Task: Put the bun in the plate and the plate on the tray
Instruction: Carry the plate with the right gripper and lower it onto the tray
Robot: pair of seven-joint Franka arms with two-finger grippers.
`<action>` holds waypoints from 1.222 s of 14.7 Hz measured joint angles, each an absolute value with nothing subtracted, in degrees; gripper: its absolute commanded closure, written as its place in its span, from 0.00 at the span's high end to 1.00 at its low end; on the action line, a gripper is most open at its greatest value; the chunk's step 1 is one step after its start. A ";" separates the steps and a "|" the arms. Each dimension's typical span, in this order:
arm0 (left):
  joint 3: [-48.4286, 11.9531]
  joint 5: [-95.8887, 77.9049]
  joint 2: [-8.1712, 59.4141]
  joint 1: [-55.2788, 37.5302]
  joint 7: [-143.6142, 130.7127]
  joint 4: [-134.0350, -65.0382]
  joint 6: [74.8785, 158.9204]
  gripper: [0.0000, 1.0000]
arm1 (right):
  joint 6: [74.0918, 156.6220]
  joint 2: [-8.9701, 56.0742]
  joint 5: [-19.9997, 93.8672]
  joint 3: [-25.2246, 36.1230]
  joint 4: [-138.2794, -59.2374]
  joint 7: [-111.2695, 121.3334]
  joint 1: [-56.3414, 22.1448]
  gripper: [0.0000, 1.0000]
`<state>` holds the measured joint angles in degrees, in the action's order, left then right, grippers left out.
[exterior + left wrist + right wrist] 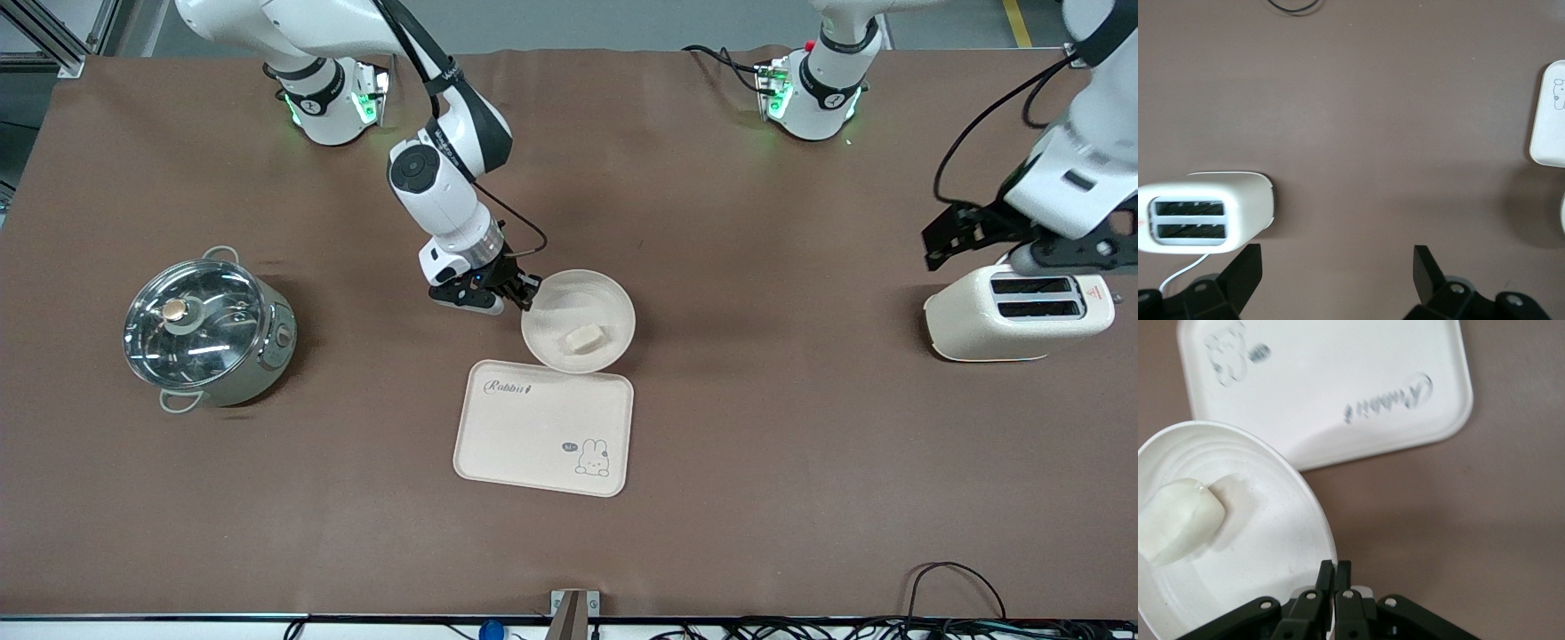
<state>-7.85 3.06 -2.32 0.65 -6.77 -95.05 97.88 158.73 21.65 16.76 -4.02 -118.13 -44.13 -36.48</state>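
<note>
Step 1 of 2 looks done: the bun (581, 338) already lies in the plate (613, 307). The right hand (526, 297) pinches the plate's rim, fingers pressed together on it. The plate overlaps the tray (524, 436) at the tray's edge farther from the camera (whether lifted or resting on the table, I cannot tell), so seating it on the tray remains. The left hand (1338, 267) is moving, spread open, high above the table near the toaster (1013, 324).

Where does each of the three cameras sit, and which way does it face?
Front view: high across the table, facing both arms; right gripper pinches the plate holding the bun.
Left wrist view: looks down past the open left gripper at the toaster.
Right wrist view: down onto plate, bun, tray.
All share the tray.
</note>
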 measured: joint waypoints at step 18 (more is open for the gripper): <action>1.48 2.93 -6.34 -7.41 -4.36 -97.78 100.92 1.00 | 144.96 43.30 16.88 -3.83 -91.65 -23.77 -24.76 0.00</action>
